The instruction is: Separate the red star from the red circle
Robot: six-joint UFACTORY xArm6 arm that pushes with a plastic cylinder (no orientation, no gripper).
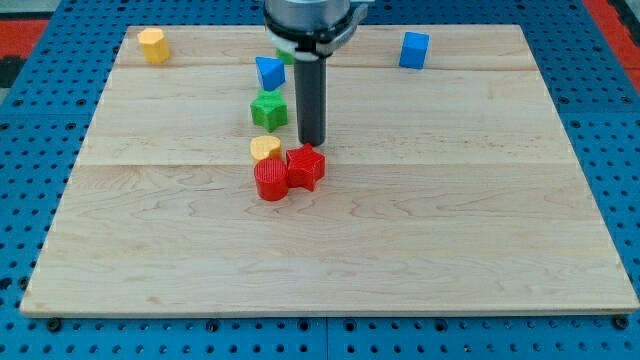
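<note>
Nearest the camera: bare near edge of wooden board (330,290), sitting on blue pegboard base (30,200).

Next up, near board centre: red circle (270,181), touching red star (306,167) on its right. Star slightly farther back than circle. No gap visible between the two.

Just behind the circle, touching or nearly so: small yellow block (265,149), shape unclear, roundish top.

Farther back, same column: green star-like block (269,109), then blue block (269,72), looks triangular. Sliver of another green block (286,55) behind that, mostly hidden by the arm, shape not readable.

Far left corner: yellow block (153,45), looks hexagonal or cylindrical, well apart from the rest. Far right: blue cube-like block (414,49), also well apart.

Arm pose: coming down from the top of frame, grey wrist housing (312,22) cropped at the top edge, dark rod hanging straight vertical beneath it. My tip (312,145) down at the board, just behind the red star's far edge, right of the yellow block and green star. Contact between tip and star: cannot tell, very close at least.

No fingers or jaws on this rig, plain rod only, so nothing to open, close or hold.
</note>
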